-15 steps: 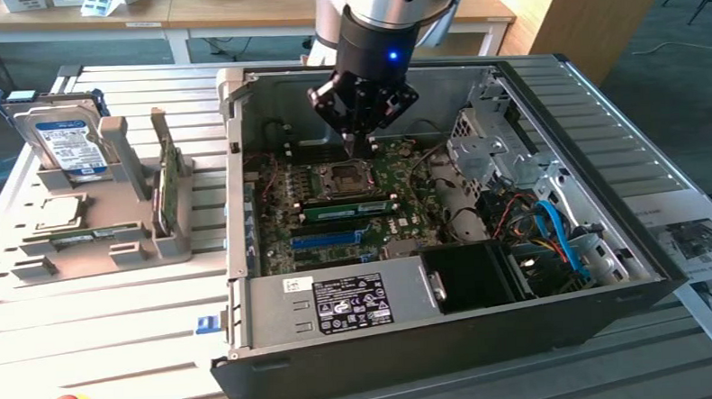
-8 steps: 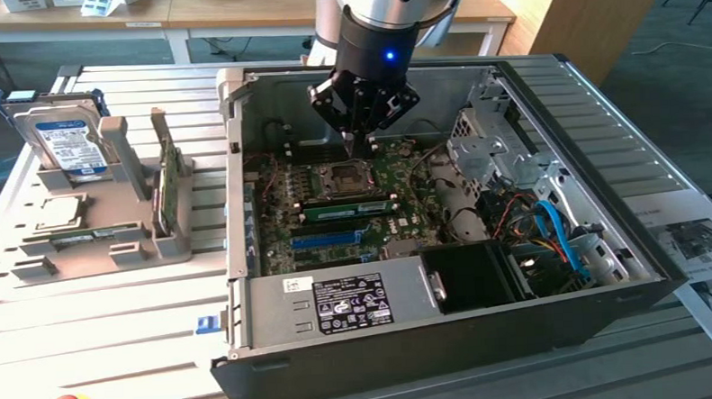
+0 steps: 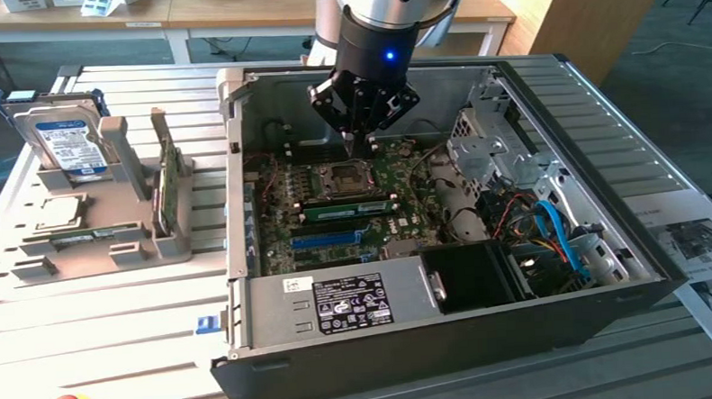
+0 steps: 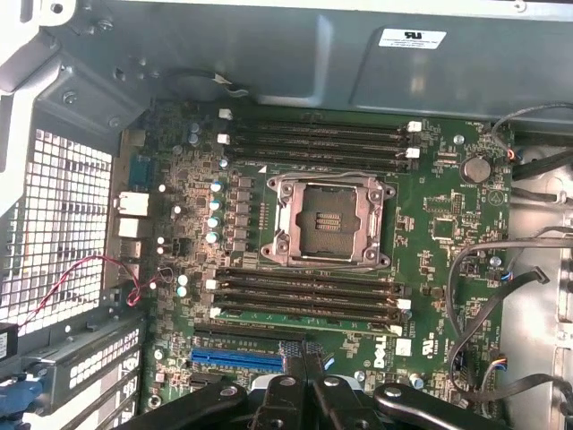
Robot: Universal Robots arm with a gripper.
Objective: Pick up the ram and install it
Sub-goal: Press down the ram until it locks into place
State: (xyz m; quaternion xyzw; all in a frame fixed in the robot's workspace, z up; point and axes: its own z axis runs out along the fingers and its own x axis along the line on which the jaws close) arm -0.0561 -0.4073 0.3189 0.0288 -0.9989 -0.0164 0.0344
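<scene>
Gripper (image 3: 351, 137) shut and empty, poised above the CPU socket (image 4: 324, 218). You have one ram (image 3: 346, 205) seated in a motherboard (image 3: 391, 184) slot and another ram stick (image 3: 164, 185) upright in the rack (image 3: 152, 222) beside the case. Descending risks striking exposed socket pins.

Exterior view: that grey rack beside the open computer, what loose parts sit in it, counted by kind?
On the grey rack:
Hard drive, standing upright: 1
Silver processor chip, lying flat: 1
Green ram stick: 1
Green expansion card, standing upright: 1
Total: 4
</scene>
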